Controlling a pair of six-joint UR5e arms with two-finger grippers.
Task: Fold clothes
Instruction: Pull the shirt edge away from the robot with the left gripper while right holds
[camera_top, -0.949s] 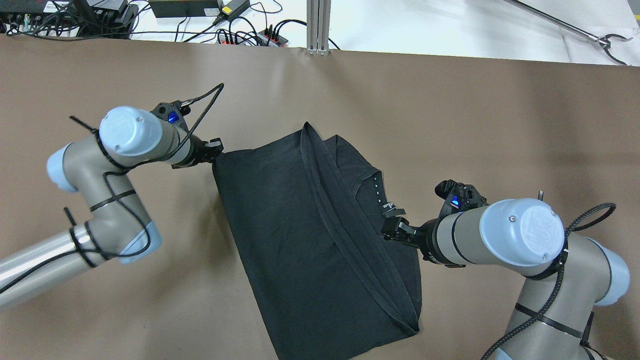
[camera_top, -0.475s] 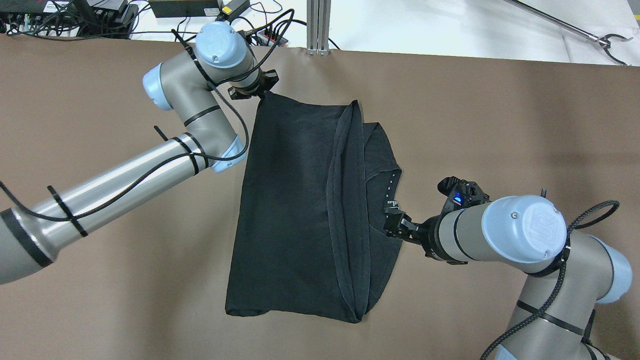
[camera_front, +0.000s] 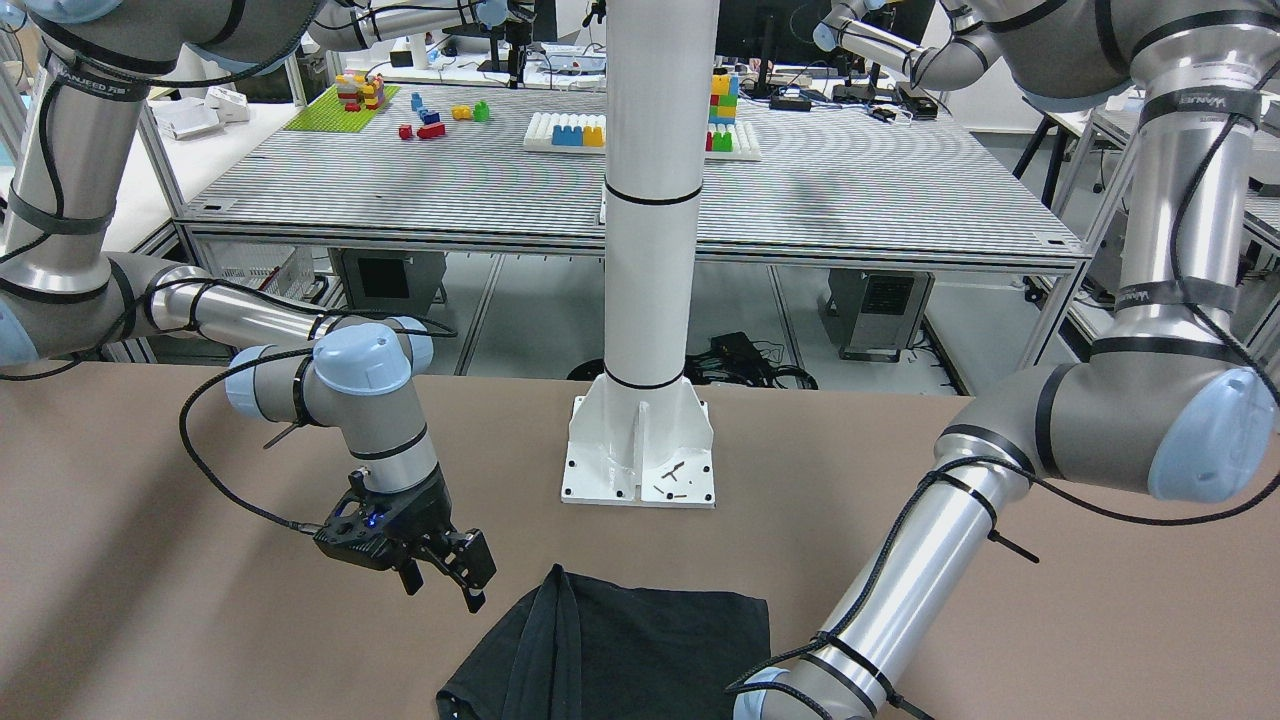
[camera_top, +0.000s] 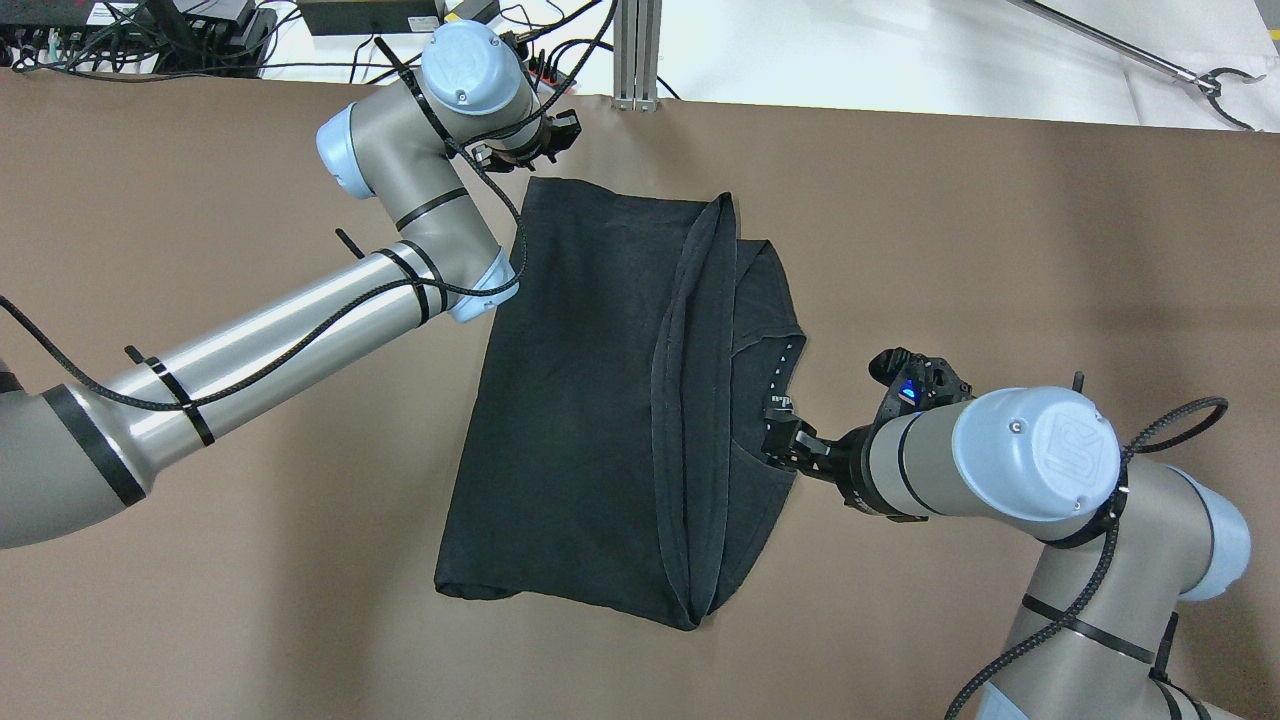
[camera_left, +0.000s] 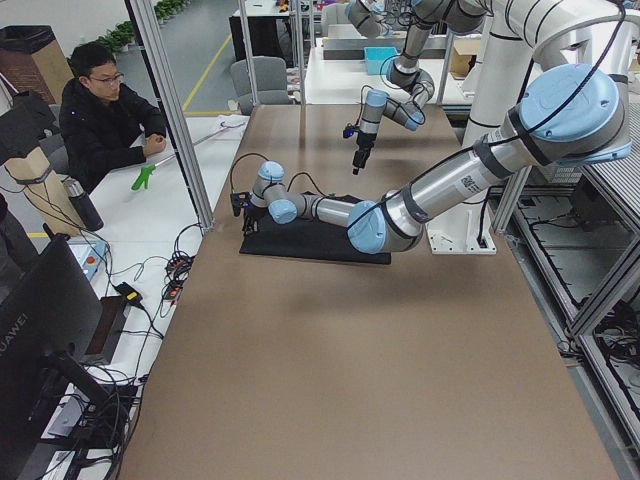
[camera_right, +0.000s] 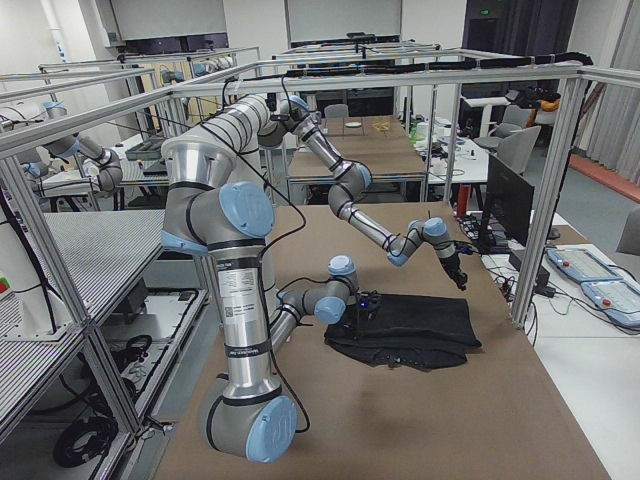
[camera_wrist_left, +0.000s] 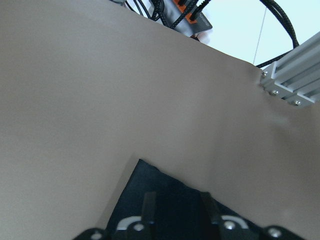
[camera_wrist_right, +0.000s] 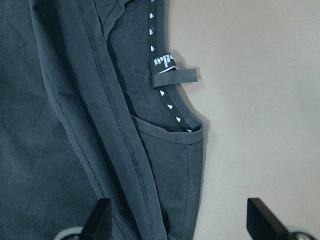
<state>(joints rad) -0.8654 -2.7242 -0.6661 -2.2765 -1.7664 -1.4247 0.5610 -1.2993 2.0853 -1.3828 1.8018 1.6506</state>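
Observation:
The black cloth (camera_top: 600, 400) lies flat on the brown table, folded lengthwise, with a hemmed fold ridge down its middle and a collar with a label (camera_top: 780, 403) on its right side. It also shows in the front view (camera_front: 640, 650). My left gripper (camera_top: 560, 135) is open just beyond the cloth's far left corner; in the left wrist view (camera_wrist_left: 177, 196) the fingers stand apart over that corner (camera_wrist_left: 145, 172). My right gripper (camera_top: 785, 440) is open at the collar edge; in the right wrist view (camera_wrist_right: 179, 205) its fingers are wide apart over the cloth (camera_wrist_right: 75, 100).
The white pillar base (camera_front: 640, 460) stands on the table behind the cloth. Power strips and cables (camera_top: 500, 70) and an aluminium post (camera_top: 636, 50) line the far edge. A grabber tool (camera_top: 1200, 80) lies at the far right. An operator (camera_left: 100, 110) sits beyond the far edge.
My left arm swung the cloth's corner from the left side up to the far edge, laid the cloth flat, then let go. My right arm has barely moved.

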